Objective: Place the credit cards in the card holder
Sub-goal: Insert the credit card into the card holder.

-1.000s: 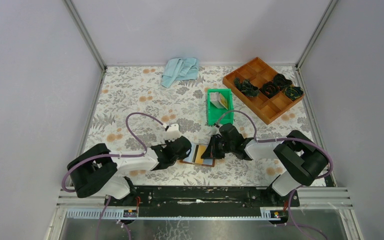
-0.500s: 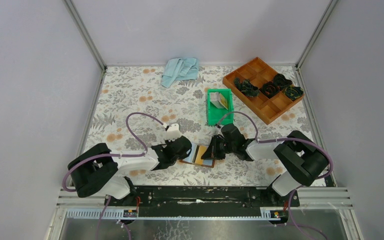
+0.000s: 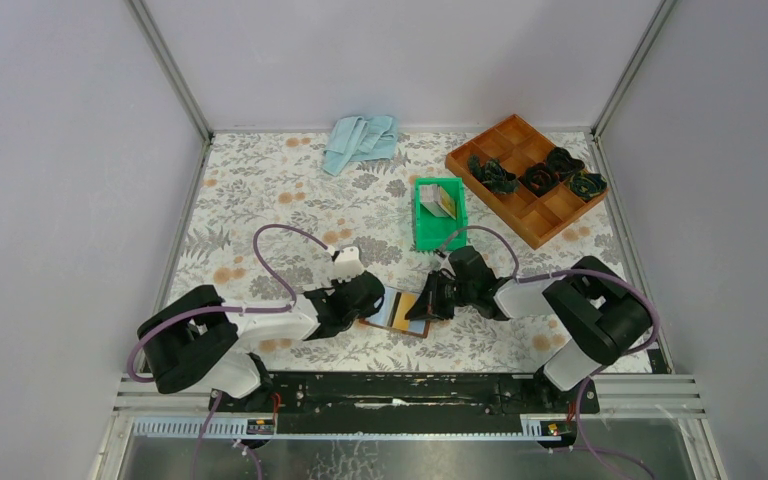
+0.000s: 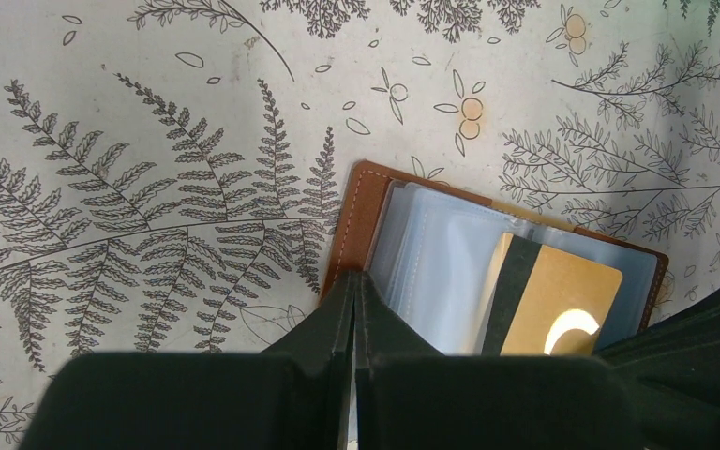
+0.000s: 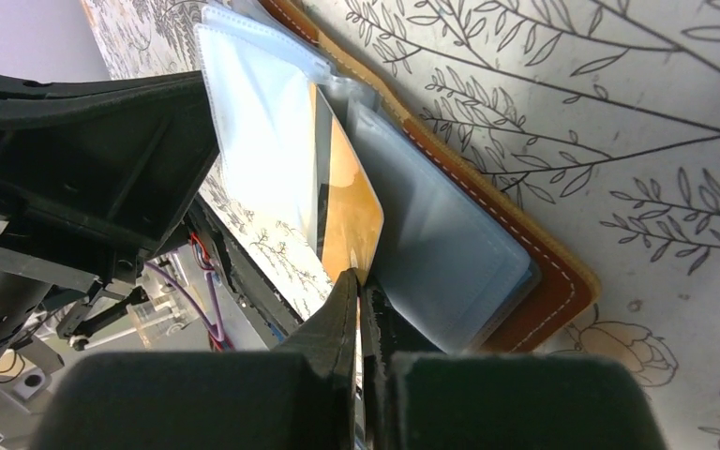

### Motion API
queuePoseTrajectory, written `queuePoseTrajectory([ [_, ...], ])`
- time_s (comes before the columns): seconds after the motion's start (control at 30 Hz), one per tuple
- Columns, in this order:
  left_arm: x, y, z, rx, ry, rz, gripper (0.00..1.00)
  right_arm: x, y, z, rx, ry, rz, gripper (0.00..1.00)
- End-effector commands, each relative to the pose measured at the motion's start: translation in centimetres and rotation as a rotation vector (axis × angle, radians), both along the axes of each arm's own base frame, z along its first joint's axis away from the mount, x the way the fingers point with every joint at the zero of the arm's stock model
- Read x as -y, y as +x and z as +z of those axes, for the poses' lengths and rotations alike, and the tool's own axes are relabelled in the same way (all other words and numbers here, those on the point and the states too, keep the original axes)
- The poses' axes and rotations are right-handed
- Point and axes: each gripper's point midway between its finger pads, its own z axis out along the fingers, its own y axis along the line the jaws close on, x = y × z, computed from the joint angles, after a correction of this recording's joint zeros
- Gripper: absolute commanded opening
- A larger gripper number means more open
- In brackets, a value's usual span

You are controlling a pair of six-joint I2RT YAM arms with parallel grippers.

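Item under inspection: the small brown leather card holder (image 3: 392, 322) lies open and flat on the floral-patterned table (image 3: 260, 190), at the near edge, between the two arms. Its clear plastic sleeves (image 4: 431, 262) are fanned out across the brown cover.

One gold-tan card with a dark stripe (image 4: 553, 300) sits among the sleeves. In the right wrist view it stands tilted up off the holder, between two sleeves.

Left gripper (image 4: 354, 281): jaws fully closed, apparently pinching the holder. The tips sit at the holder's left edge, where leather meets sleeve.

Right gripper (image 5: 358, 281): jaws closed. The card's lower corner meets the fingertips and appears to be pinched there, though the contact is too fine to confirm outright.

Elsewhere: a green plastic bin (image 3: 422, 225) stands well behind the holder. An orange-brown wooden compartment tray (image 3: 535, 225) sits at the far right, and a light blue cloth (image 3: 360, 140) lies crumpled at the far edge.
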Motion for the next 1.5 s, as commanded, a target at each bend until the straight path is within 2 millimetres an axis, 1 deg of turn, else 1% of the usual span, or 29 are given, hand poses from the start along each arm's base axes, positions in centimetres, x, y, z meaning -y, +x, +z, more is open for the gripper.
queuePoseTrajectory([
  [0.0, -5.4, -5.3, -5.6, -0.223, 0.226, -0.04, 0.0, 0.9, -2.3, -2.0, -0.119, -0.043, 0.034, 0.0],
  [0.13, -5.4, -5.3, -5.6, -0.223, 0.225, -0.038, 0.0, 0.6, -2.0, -1.8, -0.12, -0.028, 0.036, 0.0],
  [0.17, -5.4, -5.3, -5.7, -0.224, 0.227, -0.04, 0.0, 0.6, -2.1, -2.4, -0.136, -0.039, 0.034, 0.0],
  [0.2, -5.4, -5.3, -5.6, -0.223, 0.227, -0.039, 0.0, 0.5, -2.0, -2.4, -0.136, -0.039, 0.034, 0.0],
  [0.5, -5.3, -5.4, -5.8, -0.223, 0.227, -0.044, 0.0, 0.1, -1.3, -2.3, -0.128, -0.042, 0.032, 0.0],
  [0.57, -5.3, -5.4, -5.8, -0.223, 0.227, -0.044, 0.0, 0.1, -1.1, -2.2, -0.121, -0.044, 0.027, 0.02],
  [0.67, -5.3, -5.5, -5.9, -0.226, 0.229, -0.046, 0.0, 0.2, -0.8, -2.2, -0.106, -0.065, 0.023, 0.08],
  [0.77, -5.2, -5.5, -5.9, -0.227, 0.228, -0.05, 0.0, 0.8, -0.8, -2.4, -0.089, -0.102, 0.024, 0.23],
  [0.8, -5.3, -5.5, -5.8, -0.226, 0.227, -0.048, 0.0, 0.9, -0.6, -1.8, -0.062, -0.104, 0.022, 0.27],
  [0.83, -5.3, -5.5, -5.8, -0.225, 0.227, -0.047, 0.0, 1.1, -0.4, -1.5, -0.046, -0.115, 0.021, 0.35],
  [0.9, -5.2, -5.5, -5.7, -0.223, 0.223, -0.046, 0.0, 1.5, -0.2, -1.1, -0.015, -0.138, 0.019, 0.39],
  [1.03, -5.1, -5.6, -5.8, -0.225, 0.224, -0.05, 0.0, 1.7, 0.1, -0.8, 0.001, -0.163, 0.021, 0.4],
  [1.3, -4.9, -5.6, -5.7, -0.222, 0.222, -0.055, 0.0, 1.2, 0.3, -1.2, 0.001, -0.165, 0.025, 0.39],
  [1.47, -4.9, -5.6, -5.7, -0.221, 0.223, -0.056, 0.0, 1.2, 0.8, -0.9, 0.024, -0.173, 0.008, 0.29],
])
